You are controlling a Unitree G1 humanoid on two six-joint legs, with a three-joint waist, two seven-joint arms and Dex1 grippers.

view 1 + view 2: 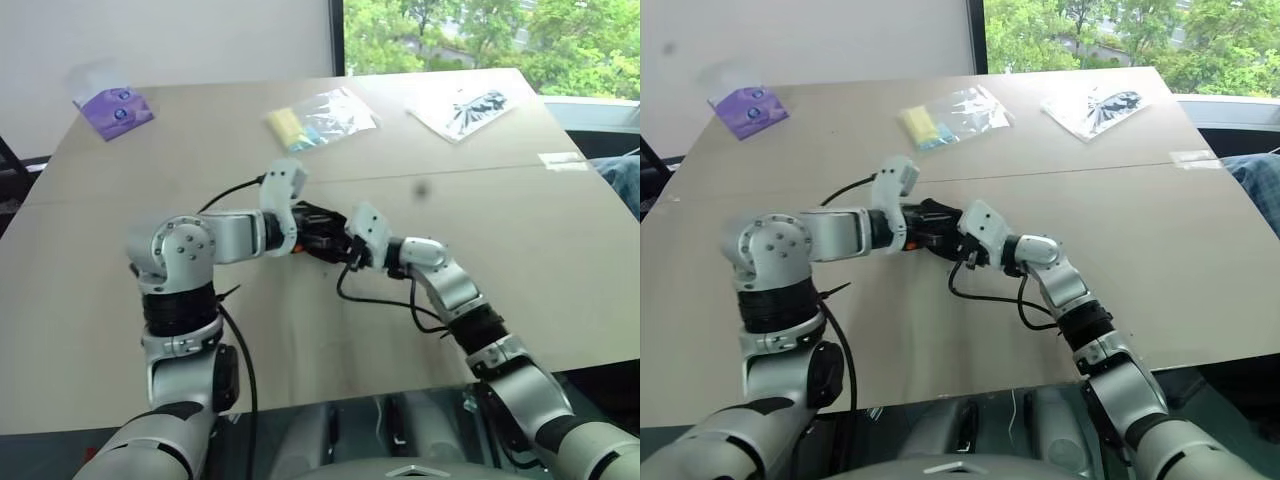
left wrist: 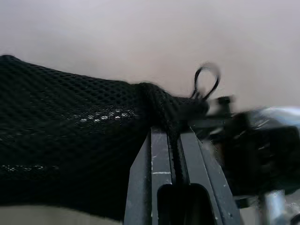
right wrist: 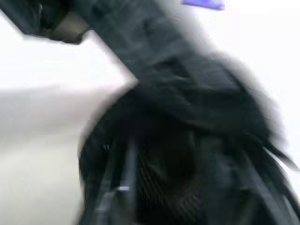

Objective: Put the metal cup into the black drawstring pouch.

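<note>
Left eye view: left gripper and right gripper meeting tip to tip over the middle of the pale wooden table, small soft black mesh drawstring pouch bunched between them, lifted off the tabletop. Near the far left corner, a small purple packet; along the far edge, a clear plastic bag with a yellow item inside, and further right a clear bag with a black-and-white print. Strip of clear tape near the right edge.

Right eye view: same layout, pouch seen as a dark lump between the two wrists.

Left wrist view: fingers pressed narrowly together on the gathered neck of the pouch, a thin fold of fabric pinched in the slit between them. Mesh body of the pouch stretching away to one side, pale glints showing through the weave; knotted dark cord loop sticking up past the pinch. Whether the glints are the shiny steel metal cup, cannot tell.

Right wrist view: heavy blur, dark mesh close before the lens; spread of the right fingers, cannot tell.
</note>
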